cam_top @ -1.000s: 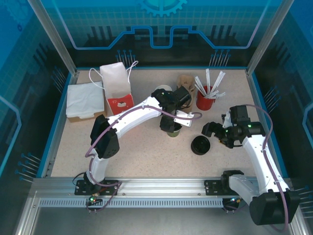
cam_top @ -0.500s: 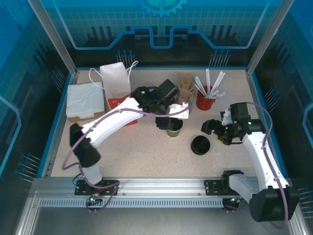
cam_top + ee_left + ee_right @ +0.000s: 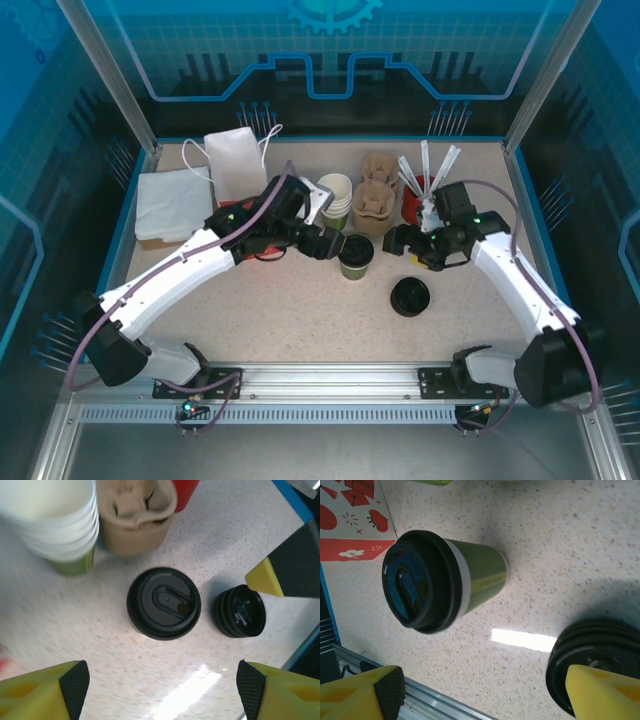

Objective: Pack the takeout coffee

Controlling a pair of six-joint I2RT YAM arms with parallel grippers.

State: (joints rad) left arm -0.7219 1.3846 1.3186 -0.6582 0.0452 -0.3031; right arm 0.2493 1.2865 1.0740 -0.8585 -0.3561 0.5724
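Your right arm is swinging in, your left lifting and drawing back, since the earlier frame: your left gripper [image 3: 337, 246] is sitting just left of the takeout coffee [image 3: 355, 256], your right gripper [image 3: 397, 241] near its right. Both are gaping wide, holding nothing. Coffee is standing upright, pulp carrier [image 3: 372, 205] just behind it; left is nearer. Right wrist view is giving its green side; left wrist view, its black top from above.

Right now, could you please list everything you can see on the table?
coffee cup: one, green, black lid, centre.
lids: one stack, black, front right of coffee cup.
empty cups: one stack, cream rims, behind coffee cup.
cup carriers: stacked, brown, beside empty cups.
red cup: one, holding white sticks, back right.
paper bag: one, white and red, back left.
napkins: one pile, white, far left.
left gripper: one, yellow, open, by coffee cup.
right gripper: one, yellow, open, right of coffee cup.
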